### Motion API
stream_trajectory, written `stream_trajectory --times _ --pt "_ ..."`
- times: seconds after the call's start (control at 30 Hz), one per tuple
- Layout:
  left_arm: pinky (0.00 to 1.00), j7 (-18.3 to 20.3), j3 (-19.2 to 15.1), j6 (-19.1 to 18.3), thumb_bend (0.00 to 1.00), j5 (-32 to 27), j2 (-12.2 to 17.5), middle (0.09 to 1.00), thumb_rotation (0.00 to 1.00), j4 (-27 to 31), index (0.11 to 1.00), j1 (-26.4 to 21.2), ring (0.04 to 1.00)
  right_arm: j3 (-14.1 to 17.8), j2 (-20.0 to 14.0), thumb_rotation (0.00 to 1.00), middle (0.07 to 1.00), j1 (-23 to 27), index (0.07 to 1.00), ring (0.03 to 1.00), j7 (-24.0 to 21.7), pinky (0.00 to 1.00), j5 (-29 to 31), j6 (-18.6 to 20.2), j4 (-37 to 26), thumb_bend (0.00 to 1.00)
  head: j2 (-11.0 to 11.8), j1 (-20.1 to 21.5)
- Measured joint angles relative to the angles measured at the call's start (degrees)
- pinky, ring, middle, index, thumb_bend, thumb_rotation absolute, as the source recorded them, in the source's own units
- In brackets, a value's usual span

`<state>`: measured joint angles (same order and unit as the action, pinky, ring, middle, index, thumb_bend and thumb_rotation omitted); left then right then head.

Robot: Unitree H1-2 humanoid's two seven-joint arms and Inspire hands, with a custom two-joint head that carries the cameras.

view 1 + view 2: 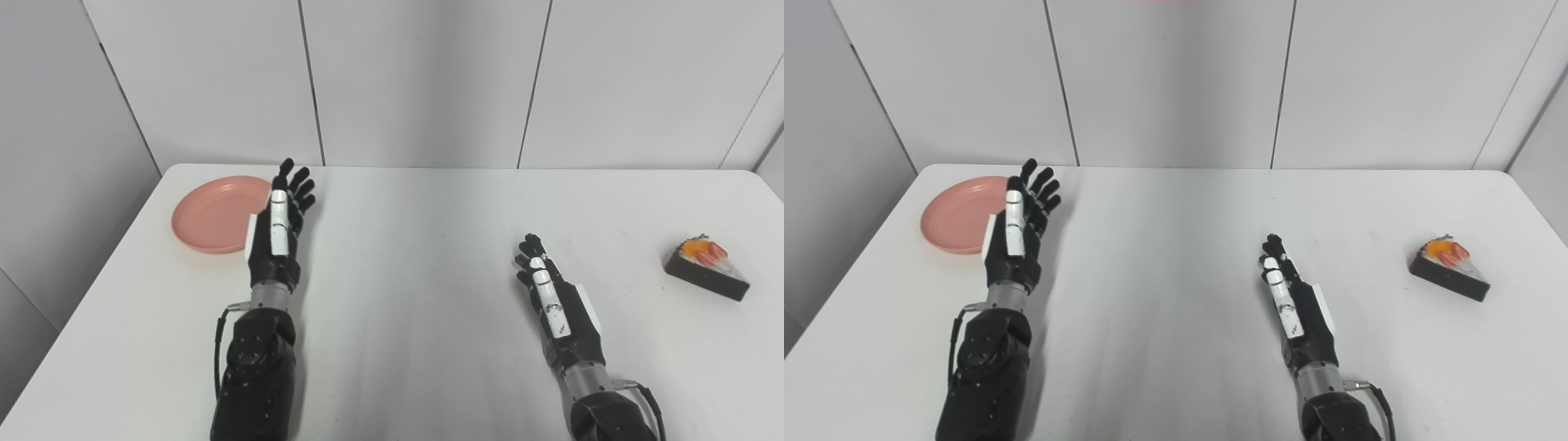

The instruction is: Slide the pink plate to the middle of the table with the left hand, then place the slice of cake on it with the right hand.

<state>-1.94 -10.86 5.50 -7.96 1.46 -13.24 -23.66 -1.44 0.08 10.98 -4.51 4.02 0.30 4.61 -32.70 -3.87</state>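
My left hand (278,229) hovers, fingers spread and empty, at the plate's (211,214) three o'clock edge; right hand (1292,294) open, cake (1448,266) well off at three o'clock. Both views agree.

You have a broad white bench (429,257) with a smooth matte top and rounded far corners filling most of both views. Faint grey smudges mark its surface near the middle. Behind it you see a wall of pale grey flat panels (422,79), split by thin dark vertical seams, with angled side panels at the far left and right.
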Motion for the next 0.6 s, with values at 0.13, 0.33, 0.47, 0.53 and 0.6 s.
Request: stream_trajectory --times 0.13,0.33,0.47,0.53,0.6 --pt "0.85 -1.0 -1.3 0.0 0.7 -0.9 1.0 0.826 1.0 -1.5 0.832 -1.5 0.837 0.1 -0.2 0.9 0.954 0.0 0.954 0.943 0.0 0.97 0.1 0.0 0.0 0.61 0.5 -1.3" --pt "0.82 -2.3 -3.8 0.6 0.71 -1.3 3.6 0.781 1.0 -6.0 0.784 -4.5 0.789 0.3 -0.3 0.89 0.955 0.0 0.954 0.942 -0.1 0.97 0.8 -0.7 0.2 0.59 1.1 -3.1" --pt "0.76 -5.0 -5.2 2.2 0.7 -0.2 5.8 0.739 1.0 -9.0 0.744 -6.4 0.738 0.6 -0.8 0.9 0.958 0.2 0.957 0.947 -0.7 0.98 1.6 -0.9 0.4 0.61 2.5 -5.5" --pt "0.69 -6.2 -5.5 3.9 0.7 0.6 6.6 0.723 1.0 -11.1 0.728 -7.3 0.714 0.7 -1.3 0.9 0.958 0.4 0.959 0.948 -1.0 0.97 1.7 -1.0 0.6 0.61 3.1 -6.9" --pt "0.67 -6.9 -5.9 5.2 0.7 0.6 7.4 0.715 1.0 -12.7 0.72 -7.8 0.705 0.8 -1.7 0.9 0.957 0.4 0.957 0.95 -1.3 0.98 1.8 -1.2 0.7 0.61 4.0 -8.9"
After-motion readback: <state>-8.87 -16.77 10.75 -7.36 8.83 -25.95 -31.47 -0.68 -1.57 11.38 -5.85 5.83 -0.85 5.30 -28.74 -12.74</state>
